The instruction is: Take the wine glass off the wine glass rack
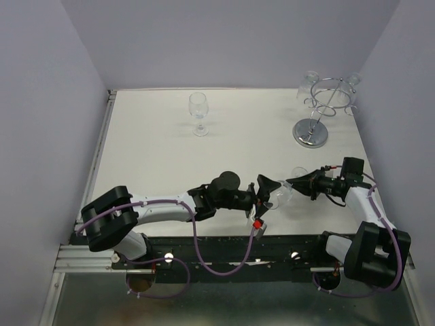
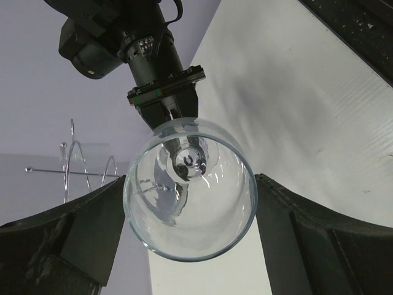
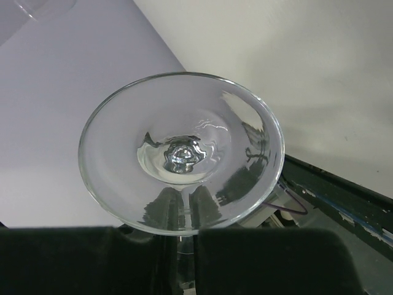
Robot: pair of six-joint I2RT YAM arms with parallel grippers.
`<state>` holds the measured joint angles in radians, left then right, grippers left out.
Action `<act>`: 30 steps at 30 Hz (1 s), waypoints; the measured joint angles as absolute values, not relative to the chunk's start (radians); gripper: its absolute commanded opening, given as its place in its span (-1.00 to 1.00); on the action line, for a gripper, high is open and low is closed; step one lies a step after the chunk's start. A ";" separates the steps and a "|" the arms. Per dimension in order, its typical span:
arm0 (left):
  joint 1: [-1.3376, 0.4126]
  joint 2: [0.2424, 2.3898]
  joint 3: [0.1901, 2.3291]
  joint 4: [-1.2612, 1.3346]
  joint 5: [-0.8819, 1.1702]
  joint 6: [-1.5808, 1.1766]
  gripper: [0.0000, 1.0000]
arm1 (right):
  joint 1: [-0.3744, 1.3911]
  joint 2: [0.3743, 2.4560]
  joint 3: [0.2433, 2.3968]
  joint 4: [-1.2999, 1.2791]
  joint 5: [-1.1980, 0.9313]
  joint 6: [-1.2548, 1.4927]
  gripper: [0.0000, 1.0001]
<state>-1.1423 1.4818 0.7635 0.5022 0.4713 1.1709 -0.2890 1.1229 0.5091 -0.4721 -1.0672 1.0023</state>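
Note:
A clear wine glass [image 1: 284, 193] is held sideways in the air between my two grippers, near the table's front right. My right gripper [image 1: 300, 182] is shut on its stem; in the right wrist view the round foot [image 3: 181, 153] stands just above the closed fingertips [image 3: 147, 246]. My left gripper [image 1: 270, 192] is still open around the bowl [image 2: 190, 203], its dark fingers [image 2: 67, 239] on both sides. The chrome wine glass rack [image 1: 327, 102] stands at the back right, with other glasses [image 1: 309, 79] hanging from its rings; its wires show in the left wrist view [image 2: 72, 163].
Another wine glass [image 1: 198, 113] stands upright at the back middle of the white table [image 1: 156, 156]. The rack's disc base [image 1: 310, 133] sits just behind my right arm. Lavender walls [image 1: 41, 102] close in the left, back and right sides.

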 measured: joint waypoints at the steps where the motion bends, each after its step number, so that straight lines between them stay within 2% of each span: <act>1: -1.143 1.485 0.764 0.508 0.472 1.171 0.81 | -0.289 1.122 0.506 -0.472 -1.067 1.003 -0.99; 6: -1.149 1.491 0.756 0.526 0.475 1.164 0.72 | -0.289 1.119 0.495 -0.471 -1.067 1.007 -0.99; 11: -1.152 1.501 0.749 0.546 0.480 1.159 0.50 | -0.289 1.117 0.486 -0.473 -1.054 1.002 -0.99; 14: -1.153 1.507 0.748 0.547 0.484 1.163 0.44 | -0.289 1.105 0.483 -0.480 -1.036 0.995 -0.99; 15: -1.153 1.507 0.748 0.546 0.485 1.164 0.40 | -0.289 1.100 0.481 -0.482 -1.031 0.994 -0.96; 17: -1.154 1.507 0.748 0.543 0.490 1.166 0.33 | -0.289 1.091 0.475 -0.490 -1.021 0.994 -0.73; 21: -1.156 1.509 0.748 0.530 0.493 1.168 0.17 | -0.289 1.088 0.464 -0.495 -1.007 0.995 -0.63; 24: -1.156 1.512 0.748 0.528 0.495 1.164 0.13 | -0.289 1.088 0.461 -0.496 -0.998 0.994 -0.49; 25: -1.156 1.512 0.748 0.527 0.494 1.162 0.13 | -0.289 1.088 0.459 -0.496 -0.995 0.993 -0.33; 26: -1.156 1.513 0.748 0.527 0.494 1.159 0.12 | -0.289 1.088 0.458 -0.495 -0.991 0.990 0.02; 27: -1.156 1.514 0.748 0.525 0.494 1.158 0.11 | -0.289 1.088 0.456 -0.495 -0.985 0.986 0.55; 28: -1.156 1.514 0.748 0.525 0.494 1.156 0.11 | -0.289 1.088 0.455 -0.496 -0.979 0.979 1.00; 30: -1.156 1.514 0.748 0.525 0.494 1.155 0.11 | -0.289 1.088 0.452 -0.498 -0.962 0.977 1.00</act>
